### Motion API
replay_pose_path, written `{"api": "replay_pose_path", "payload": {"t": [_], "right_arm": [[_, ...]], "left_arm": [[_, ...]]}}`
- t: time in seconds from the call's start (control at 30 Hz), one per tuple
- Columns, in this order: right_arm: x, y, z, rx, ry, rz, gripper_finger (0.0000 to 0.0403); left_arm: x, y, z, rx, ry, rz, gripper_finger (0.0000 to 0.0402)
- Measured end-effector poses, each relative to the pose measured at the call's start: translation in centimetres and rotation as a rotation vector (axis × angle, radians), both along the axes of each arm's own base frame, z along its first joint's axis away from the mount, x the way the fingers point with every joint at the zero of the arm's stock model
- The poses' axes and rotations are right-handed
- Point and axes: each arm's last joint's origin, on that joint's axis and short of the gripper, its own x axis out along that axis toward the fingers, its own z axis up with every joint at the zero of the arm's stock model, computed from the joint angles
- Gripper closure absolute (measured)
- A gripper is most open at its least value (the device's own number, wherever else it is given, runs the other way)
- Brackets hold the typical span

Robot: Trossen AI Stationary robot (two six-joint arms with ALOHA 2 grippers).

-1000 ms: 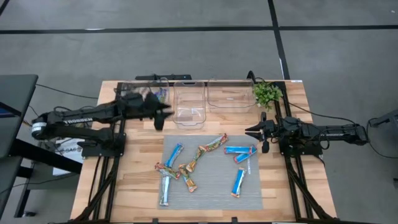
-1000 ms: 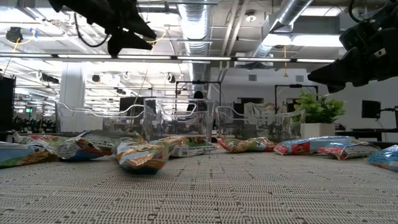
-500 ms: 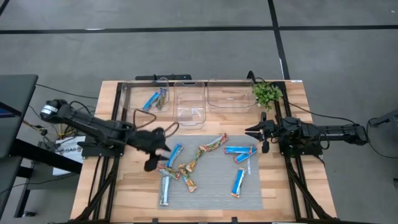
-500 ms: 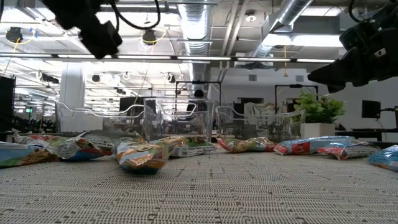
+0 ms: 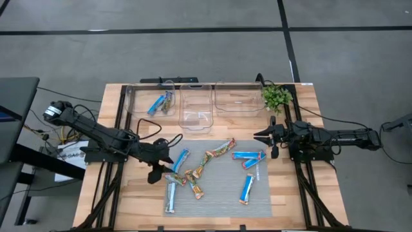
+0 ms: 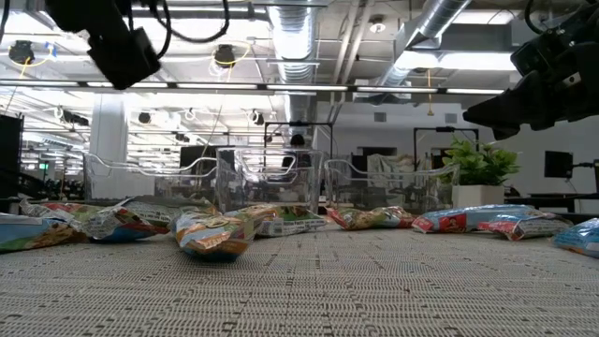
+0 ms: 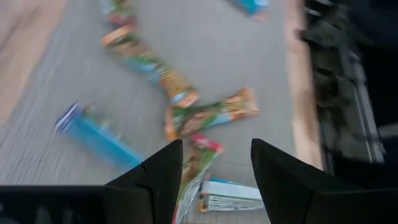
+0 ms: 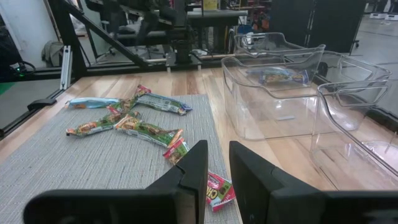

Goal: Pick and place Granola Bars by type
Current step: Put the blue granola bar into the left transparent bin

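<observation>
Several granola bars lie flat and scattered on the grey mat [image 5: 222, 196]: a blue one [image 5: 181, 160], multicoloured ones [image 5: 219, 151] [image 5: 193, 175], blue ones with red ends [image 5: 248, 156] [image 5: 246, 189], and a blue-and-white one [image 5: 171, 198]. Two more bars [image 5: 159, 103] lie in the far-left clear bin [image 5: 135, 109]. My left gripper [image 5: 158, 169] hovers open over the mat's left edge. In the left wrist view a multicoloured bar [image 7: 198, 163] and a blue-and-white bar [image 7: 229, 196] show under my left gripper [image 7: 214, 180]. My right gripper [image 5: 266, 136] hangs nearly shut at the mat's far right corner.
Two more clear bins [image 5: 196, 108] [image 5: 238, 100] stand along the far edge beside the one holding bars. A small green plant [image 5: 277, 96] stands at the far right. Bare wood lies left of the mat [image 5: 138, 193].
My left gripper has swung from above the far-left bin toward the table's near edge and down. It has tipped further downward and now hangs over the mat's left edge. The bars have not moved.
</observation>
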Motion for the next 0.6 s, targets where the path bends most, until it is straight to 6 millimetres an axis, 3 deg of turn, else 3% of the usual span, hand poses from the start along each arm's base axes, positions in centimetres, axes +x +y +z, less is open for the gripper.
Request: {"api": "replay_pose_path", "payload": {"t": [0.23,0.4,0.6], "right_arm": [[0.0,0.0,0.0,0.000,0.000,0.000,0.0344],[0.0,0.0,0.0,0.000,0.000,0.000,0.0344],[0.0,0.0,0.1,0.000,-0.002,0.000,0.0344]], "left_arm": [[-0.4,1.5,-2.1,-0.061,0.226,0.381,0.0219],[1.1,1.6,-3.8,-0.107,0.303,0.506,0.0219],[4.5,1.1,-4.8,-0.107,0.382,0.536,0.0219]]}}
